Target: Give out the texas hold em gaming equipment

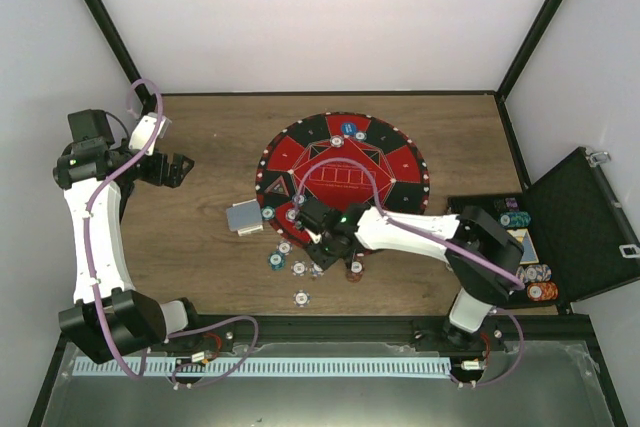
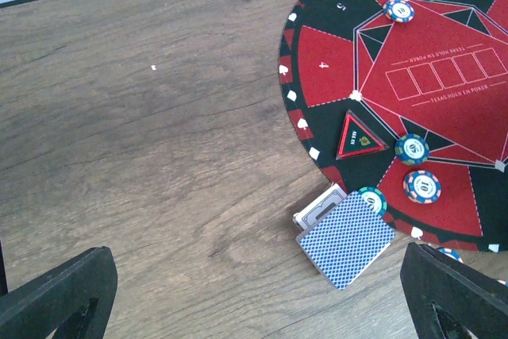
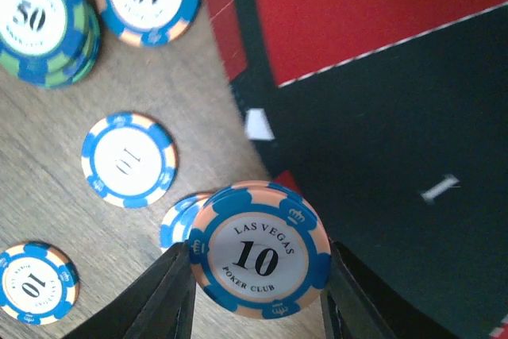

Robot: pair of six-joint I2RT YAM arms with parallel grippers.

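Right now the right hand (image 1: 318,247) is partly closed on a blue-and-peach chip (image 3: 258,250) marked 10, with one finger on each side of its rim. It is at the near edge of the round mat (image 1: 290,154). The chip lies flat and face up between the fingers (image 3: 163,299), over the border where the mat meets the wooden surface (image 3: 194,93). A second chip (image 3: 176,226) peeks out from under its left side; I cannot tell whether the two touch. More loose chips (image 3: 128,159) lie just beside it on the surface, and a short stack (image 3: 44,21) marked 50 sits farther off.

The hold is only on the thin edge, so the chip could probably pivot or pop out if squeezed harder or swung fast. I would raise it straight up first, so the one beneath is not dragged along. Then carry it level over the mat to a player's segment with no chip, lower it until it rests flat, and only then open.

The left hand (image 1: 175,169) hangs wide open and holds nothing, well left of the mat. The deck of cards (image 2: 347,241) lies ahead of it at the mat's rim, and the hand is best left idle there.
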